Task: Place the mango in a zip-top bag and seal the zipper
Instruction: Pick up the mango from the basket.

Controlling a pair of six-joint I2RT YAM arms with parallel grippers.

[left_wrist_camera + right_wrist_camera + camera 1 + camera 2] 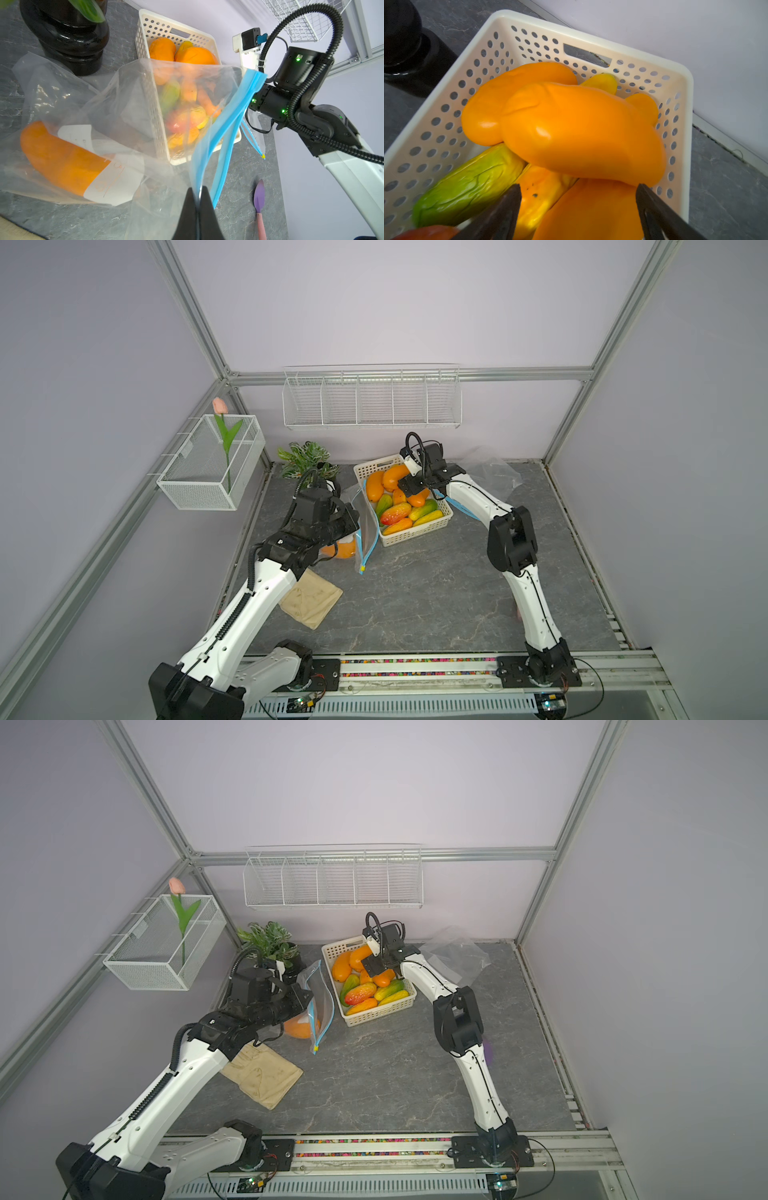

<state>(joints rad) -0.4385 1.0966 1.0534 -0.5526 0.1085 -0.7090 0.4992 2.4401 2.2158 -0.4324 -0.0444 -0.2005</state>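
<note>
On your grey tabletop (415,593), left hand (197,192) clamps the zip-top bag (135,104); right hand (578,189) hangs apart over a mango (581,133) in the basket (591,37).

Left arm (266,572) covers only part of the bagged mango (344,549) in both top views — a large orange piece peeks out. Through the zip-top bag (133,99) the basket fruit (182,122) looks milky, soft-edged. Red fruit (427,232) and spatula (259,207) — both clipped by frame edges.

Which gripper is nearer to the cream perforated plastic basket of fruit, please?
Right. The right gripper hangs open directly over the cream perforated plastic basket, above its orange mangoes. The left gripper sits beside the basket, shut on the clear zip-top bag.
</note>
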